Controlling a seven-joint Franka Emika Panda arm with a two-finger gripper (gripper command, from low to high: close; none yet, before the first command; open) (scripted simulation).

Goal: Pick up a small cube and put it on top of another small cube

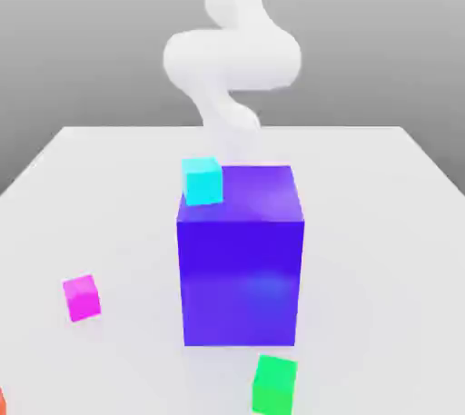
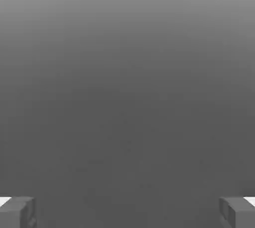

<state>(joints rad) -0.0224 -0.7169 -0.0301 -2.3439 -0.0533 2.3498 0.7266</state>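
Small cube [image 1: 82, 297], plain matte magenta, is seen low at the exterior view's left on the white table [image 1: 381, 222], apart from the big glossy blue-violet block [image 1: 241, 259], while the gripper [image 2: 127, 212] is shown spread wide, fingertips [image 2: 17, 212] holding nothing, against grey.

Big blue block [image 1: 240, 259] stands mid-table [image 1: 381, 222], the main obstacle. Cyan cube [image 1: 202, 180] sits at its 11 o'clock, at the block's far top corner; whether they touch cannot be told. Pink cube [image 1: 81, 297] lies at 9 o'clock, well apart, open table all round it. Green cube [image 1: 274, 384] at 5 o'clock, near the block's base. Gripper [image 2: 127, 212] fingers spread wide, nothing between them.
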